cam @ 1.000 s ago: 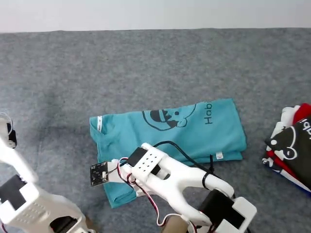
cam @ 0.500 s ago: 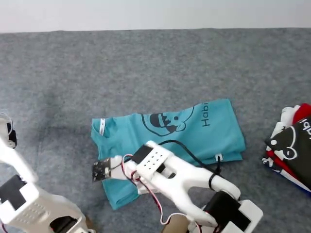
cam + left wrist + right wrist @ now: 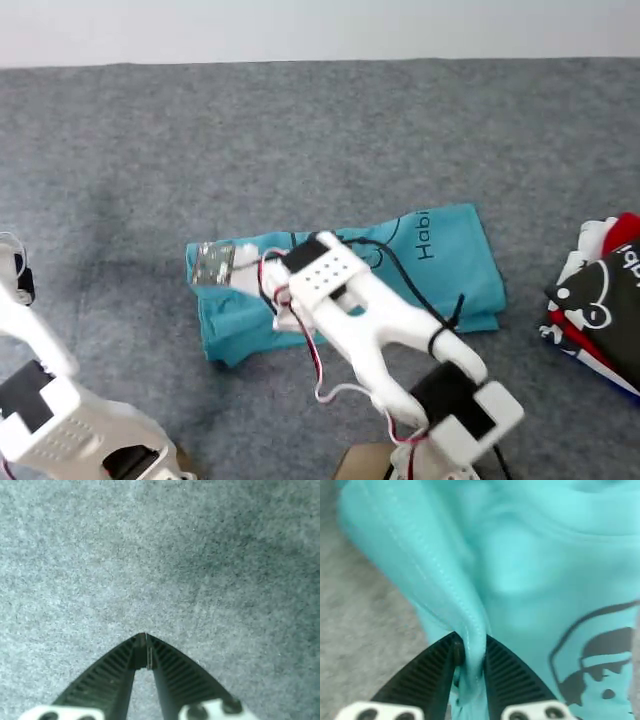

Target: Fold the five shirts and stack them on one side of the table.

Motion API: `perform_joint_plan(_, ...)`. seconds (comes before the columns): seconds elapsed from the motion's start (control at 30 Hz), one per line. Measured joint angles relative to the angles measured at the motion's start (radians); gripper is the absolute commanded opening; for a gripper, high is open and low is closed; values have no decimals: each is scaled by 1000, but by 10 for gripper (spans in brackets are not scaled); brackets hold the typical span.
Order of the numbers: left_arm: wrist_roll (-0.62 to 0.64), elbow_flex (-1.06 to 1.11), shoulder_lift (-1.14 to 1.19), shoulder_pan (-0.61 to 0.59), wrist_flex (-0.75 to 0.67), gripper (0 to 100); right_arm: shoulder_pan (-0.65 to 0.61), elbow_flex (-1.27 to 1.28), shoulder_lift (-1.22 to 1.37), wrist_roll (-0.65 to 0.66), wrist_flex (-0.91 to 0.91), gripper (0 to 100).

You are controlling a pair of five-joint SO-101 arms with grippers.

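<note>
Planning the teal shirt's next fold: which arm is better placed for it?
Right. The right end effector is shut on the teal shirt; the left end effector is shut over bare grey mat.

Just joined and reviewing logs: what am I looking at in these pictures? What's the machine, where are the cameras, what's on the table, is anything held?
Two small white robot arms sit side by side at a grey, felt-like table. The wide picture comes from a fixed camera looking down over the table. The other two come from a camera on each arm's wrist, looking along that arm's hand.

On the table lies a teal shirt with a dark print, partly folded. At the table's edge there is a pile of shirts in black, red and white.

The right hand is shut on a fold of the teal shirt's edge. The left hand is shut with nothing in it, over bare table.
</note>
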Motion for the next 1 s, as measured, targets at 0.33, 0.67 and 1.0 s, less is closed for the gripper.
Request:
perform_joint_plan(0.33,0,6,0,0,0,7,46,-209,150,-87,110,206)
perform_joint_plan(0.67,-3,25,0,0,0,7,130,-404,311,-110,110,206)
perform_joint_plan(1.0,-3,25,0,0,0,7,170,-663,364,-110,319,206)
